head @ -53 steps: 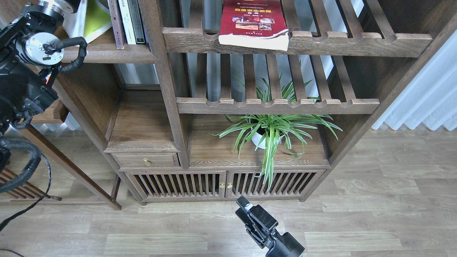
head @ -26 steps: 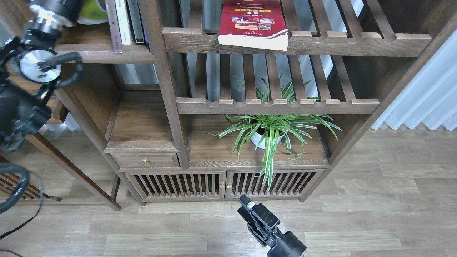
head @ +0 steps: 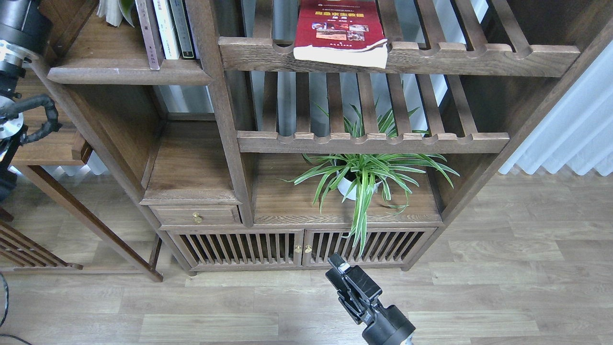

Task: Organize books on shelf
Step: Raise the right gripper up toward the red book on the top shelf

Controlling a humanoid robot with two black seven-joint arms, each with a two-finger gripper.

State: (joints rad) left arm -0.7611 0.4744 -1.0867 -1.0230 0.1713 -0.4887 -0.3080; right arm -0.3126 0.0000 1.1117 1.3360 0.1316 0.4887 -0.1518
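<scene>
The red book with small photos [head: 341, 33] lies flat on the upper slatted rack, its front edge overhanging the notched rail. The solid dark-brown shelf [head: 124, 73] is at the top left. Three upright books [head: 165, 28] stand at its right end, the leftmost with a dull maroon spine [head: 143, 33]. A corner of the pale yellow-green book [head: 115, 8] shows at the top edge above the shelf. My left arm [head: 14, 33] runs up the left edge and its gripper is out of view. My right gripper [head: 341, 270] is low over the floor, dark and seen end-on.
A potted spider plant [head: 357, 179] stands on the cabinet top under the lower slatted rack [head: 373, 141]. A small drawer [head: 194, 215] and slatted cabinet doors [head: 297, 247] are below. A wooden side table [head: 52, 153] stands at the left. White curtains [head: 570, 139] hang at the right.
My left arm has moved to the left, mostly out of the frame. The yellow-green book stayed at the shelf and only a corner shows. My right gripper has risen slightly.
</scene>
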